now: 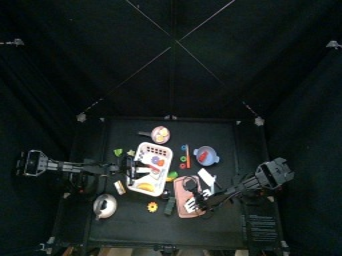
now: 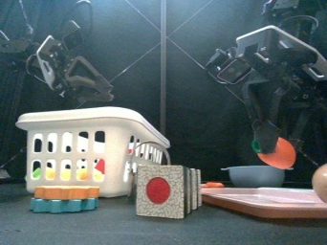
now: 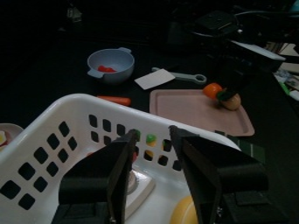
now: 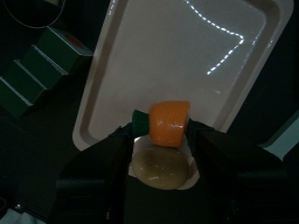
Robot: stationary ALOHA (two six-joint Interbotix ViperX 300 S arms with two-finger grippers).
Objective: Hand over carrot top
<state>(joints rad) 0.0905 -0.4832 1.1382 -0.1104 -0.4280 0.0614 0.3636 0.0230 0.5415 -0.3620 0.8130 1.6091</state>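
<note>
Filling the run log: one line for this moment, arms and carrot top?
right gripper: shut on carrot top, above pink tray | left gripper: open, over white basket | handover: not yet

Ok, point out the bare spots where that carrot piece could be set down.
The pink tray is mostly bare: under the right end effector, which holds the carrot top, only a beige object sits near its edge. Dark table beside the blue bowl looks free. The white basket is crowded, with the left end effector over it.
</note>
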